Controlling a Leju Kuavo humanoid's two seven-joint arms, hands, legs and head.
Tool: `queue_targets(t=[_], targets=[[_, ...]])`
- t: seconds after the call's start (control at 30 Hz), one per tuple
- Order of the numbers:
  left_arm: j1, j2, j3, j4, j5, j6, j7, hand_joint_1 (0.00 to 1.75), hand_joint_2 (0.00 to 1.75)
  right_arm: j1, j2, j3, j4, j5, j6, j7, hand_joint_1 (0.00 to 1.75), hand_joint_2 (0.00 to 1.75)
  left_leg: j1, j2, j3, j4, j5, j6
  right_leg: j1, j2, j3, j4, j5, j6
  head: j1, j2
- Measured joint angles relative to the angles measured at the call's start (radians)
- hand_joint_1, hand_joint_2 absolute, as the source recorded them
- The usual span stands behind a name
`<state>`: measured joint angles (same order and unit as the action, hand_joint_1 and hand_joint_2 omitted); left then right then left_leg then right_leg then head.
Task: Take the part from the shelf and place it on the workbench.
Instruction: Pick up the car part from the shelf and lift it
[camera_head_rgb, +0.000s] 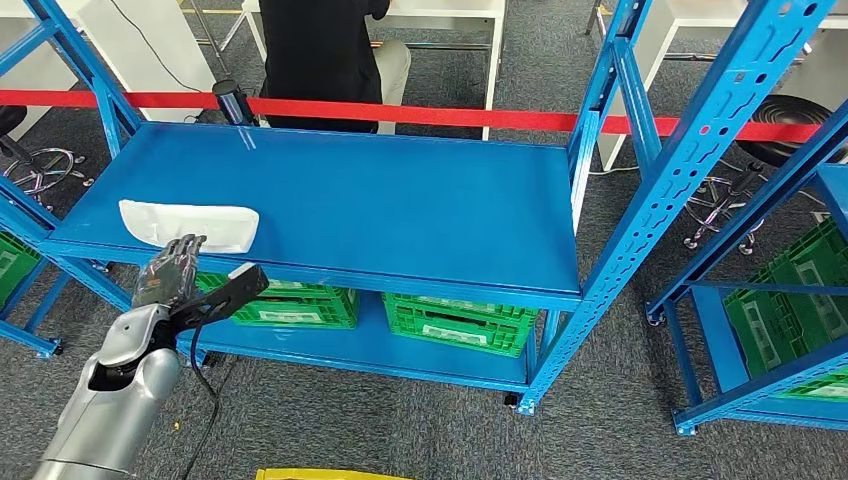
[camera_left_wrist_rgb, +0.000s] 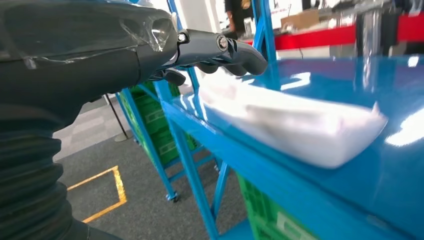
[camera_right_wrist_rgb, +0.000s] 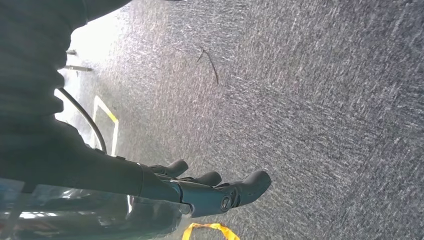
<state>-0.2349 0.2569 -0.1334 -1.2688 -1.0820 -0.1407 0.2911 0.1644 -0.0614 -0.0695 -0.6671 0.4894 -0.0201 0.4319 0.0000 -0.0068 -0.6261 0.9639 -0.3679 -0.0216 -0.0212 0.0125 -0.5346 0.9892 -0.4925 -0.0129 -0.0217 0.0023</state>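
Grey carpet (camera_head_rgb: 400, 420) runs under the blue shelf (camera_head_rgb: 400, 200) you are facing, with green crates (camera_head_rgb: 455, 322) on its lower level and a red barrier tape (camera_head_rgb: 450, 115) behind it; a person in dark clothes (camera_head_rgb: 320, 50) sits beyond the tape. You can see the white part (camera_head_rgb: 190, 224) lying near the front left corner of the shelf's upper board. Your left hand (camera_head_rgb: 190, 280) hovers just in front of that part at the shelf's front edge, fingers spread and holding nothing. Your right hand (camera_right_wrist_rgb: 210, 187) hangs over the carpet, fingers loosely extended, empty.
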Motion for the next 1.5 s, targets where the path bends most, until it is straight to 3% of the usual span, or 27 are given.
queue_targets(t=[0.5, 0.73, 1.07, 1.3, 1.5], targets=[[-0.193, 0.003, -0.096, 0.080, -0.065, 0.038, 0.009, 0.00, 1.75, 0.028, 0.039, -0.118, -0.014, 0.098, 0.055, -0.050, 0.00, 1.75, 0.000, 0.000, 0.000, 0.001, 0.000, 0.000, 0.000, 0.000, 0.001, 0.000, 0.000, 0.000, 0.000, 0.000], [-0.226, 0.030, -0.115, 0.120, -0.093, 0.078, 0.021, 0.00, 1.75, 0.034, 0.049, -0.149, -0.013, 0.138, 0.078, -0.056, 0.00, 1.75, 0.000, 0.000, 0.000, 0.001, 0.000, 0.000, 0.000, 0.000, 0.000, 0.000, 0.000, 0.000, 0.000, 0.000], [-0.283, 0.052, -0.134, 0.249, -0.096, 0.111, -0.031, 0.00, 1.75, 0.029, 0.044, -0.186, 0.015, 0.195, 0.074, -0.102, 0.00, 1.75, 0.000, 0.000, 0.000, 0.001, 0.000, 0.000, 0.000, 0.000, 0.001, 0.000, 0.000, 0.000, 0.000, 0.000], [-0.259, 0.059, -0.144, 0.288, -0.007, 0.113, -0.023, 0.00, 1.75, -0.006, 0.030, -0.190, 0.114, 0.216, 0.040, -0.144, 0.00, 1.75, -0.001, 0.001, 0.000, 0.001, 0.000, 0.000, 0.000, 0.000, 0.001, 0.000, 0.000, 0.000, 0.000, 0.000], [-0.177, 0.083, -0.116, 0.191, 0.032, 0.173, -0.004, 0.00, 1.75, -0.026, 0.025, -0.189, 0.159, 0.229, 0.030, -0.150, 0.00, 1.75, -0.001, 0.001, -0.001, 0.001, 0.000, 0.000, 0.000, 0.001, 0.001, 0.000, 0.000, 0.000, 0.000, 0.000]])
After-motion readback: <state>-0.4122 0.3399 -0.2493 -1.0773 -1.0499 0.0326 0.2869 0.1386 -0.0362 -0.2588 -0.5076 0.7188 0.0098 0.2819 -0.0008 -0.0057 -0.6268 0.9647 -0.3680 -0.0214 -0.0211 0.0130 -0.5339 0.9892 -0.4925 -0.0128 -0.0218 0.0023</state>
